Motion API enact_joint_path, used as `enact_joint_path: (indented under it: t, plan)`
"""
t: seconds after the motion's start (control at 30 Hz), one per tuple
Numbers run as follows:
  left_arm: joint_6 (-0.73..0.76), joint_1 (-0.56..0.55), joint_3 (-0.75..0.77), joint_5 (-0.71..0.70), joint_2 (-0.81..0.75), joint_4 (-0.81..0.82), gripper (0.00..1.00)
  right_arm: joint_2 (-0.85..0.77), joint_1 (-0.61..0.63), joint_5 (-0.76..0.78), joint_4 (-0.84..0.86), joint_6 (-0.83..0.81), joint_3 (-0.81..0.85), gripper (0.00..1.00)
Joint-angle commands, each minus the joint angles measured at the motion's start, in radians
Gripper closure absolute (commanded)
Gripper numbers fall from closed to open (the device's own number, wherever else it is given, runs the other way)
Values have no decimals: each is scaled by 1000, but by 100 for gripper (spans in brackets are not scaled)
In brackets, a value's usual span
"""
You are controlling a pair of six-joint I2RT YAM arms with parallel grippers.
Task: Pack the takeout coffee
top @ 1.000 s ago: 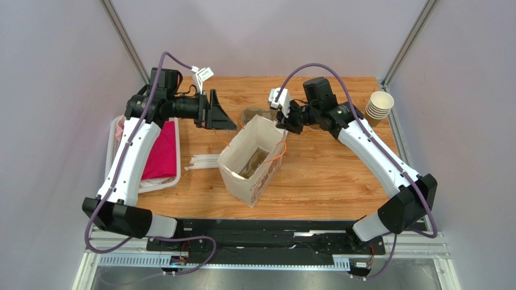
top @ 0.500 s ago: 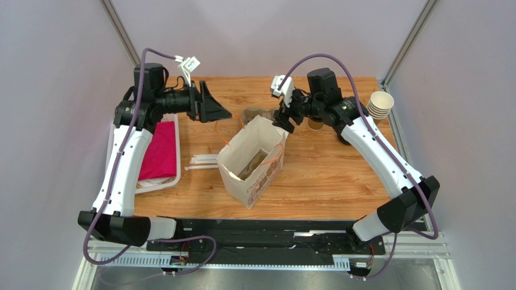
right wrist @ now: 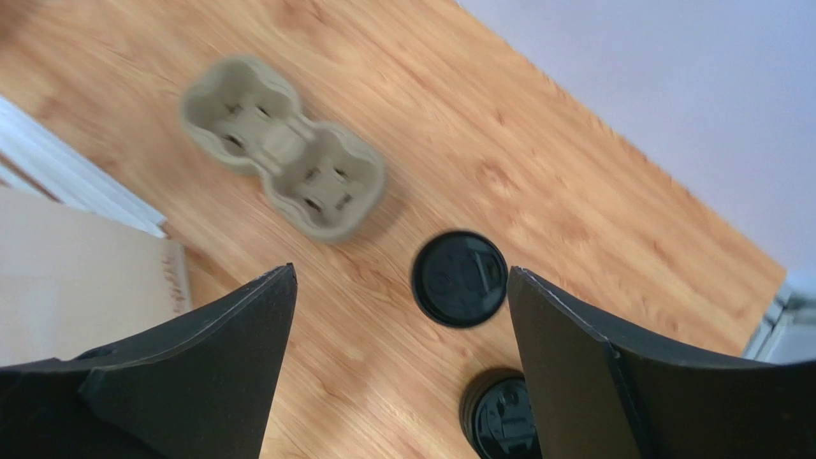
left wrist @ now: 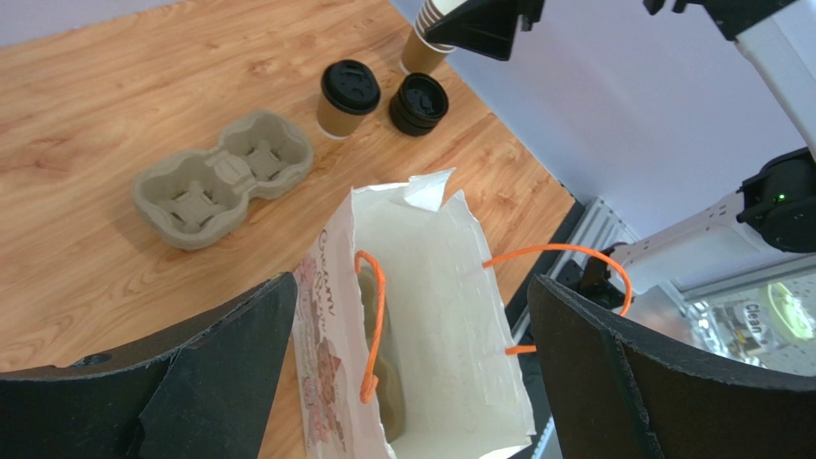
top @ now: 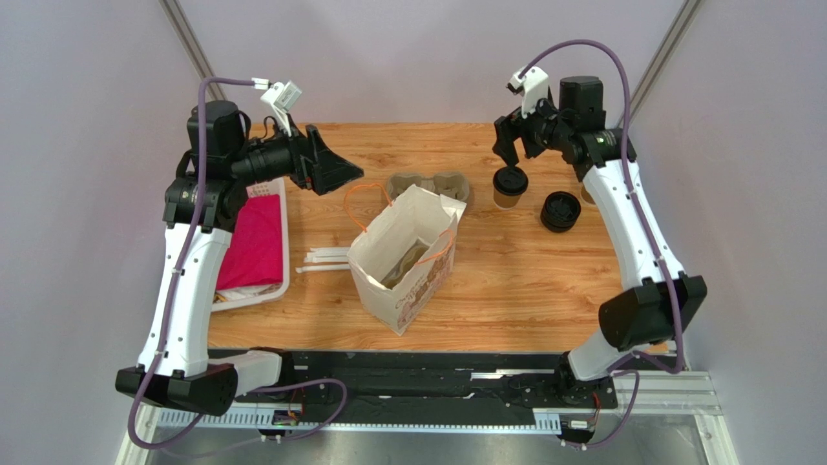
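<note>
Takeout coffee [top: 509,184] stands upright, upper right of the frame, just below the wide-open, empty right gripper [top: 512,150].

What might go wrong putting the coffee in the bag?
The takeout coffee stands free below the open right gripper; an off-centre squeeze might tip it or pop its lid. The stack of loose lids sits close beside it, so a finger may bump them. The paper bag stands unheld, and an orange handle hangs into its opening, so the cup might snag or topple it.
</note>
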Motion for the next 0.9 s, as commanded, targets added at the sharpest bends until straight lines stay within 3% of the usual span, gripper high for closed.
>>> enact_joint_path:
  t: [0.0, 0.37, 0.87]
  plan:
    - [62, 5, 31, -58, -26, 18, 1, 107, -55, 120, -70, 18, 24, 13]
    - [68, 5, -3, -50, -11, 7, 1, 326, -95, 178, -50, 30, 61, 9]
    - [56, 5, -11, -44, 17, 19, 1, 432, -96, 192, -19, 12, 70, 9]
